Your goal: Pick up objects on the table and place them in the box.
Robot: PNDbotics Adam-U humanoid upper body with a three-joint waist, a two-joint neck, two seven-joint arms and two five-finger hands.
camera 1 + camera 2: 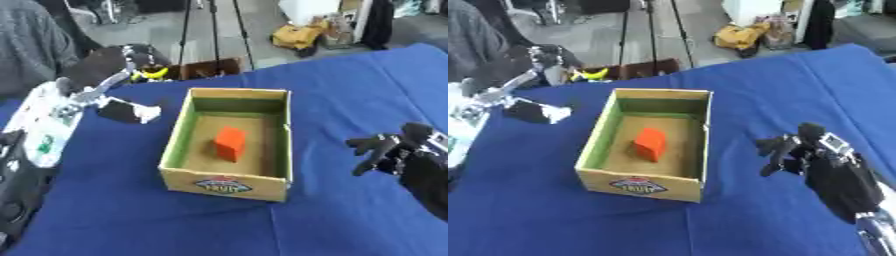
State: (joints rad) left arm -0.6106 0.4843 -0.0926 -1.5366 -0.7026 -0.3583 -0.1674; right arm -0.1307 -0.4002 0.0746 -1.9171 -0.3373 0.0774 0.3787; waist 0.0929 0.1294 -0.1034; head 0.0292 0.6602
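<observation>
Box: cardboard box [229, 186] sits open-topped in the middle of the blue counter [131, 220], printed front wall nearest the camera, green lining on the inner walls.
Orange block: orange block [230, 143] stands on the box floor, slightly left of centre, apart from every wall; judged already placed.
Right hand: right hand [798, 150] hovers just right of the box, level with its near half, fingers [773, 146] spread apart and holding nothing.
Left hand: left hand [131, 111] lies just left of the box's far half; its fingers are hard to read, so I cannot tell whether they are apart or closed on something.
Dark and pale shape: a dark and pale shape [534, 112] at the left hand may be an object or part of the hand; unclear.
Far edge: a yellow thing [154, 72] lies in a brown box beyond the counter's far rim.
Step in hand: probably withdrawing both hands from the box.
Doing it well: keep both hands clear of the walls so the box does not slide.
</observation>
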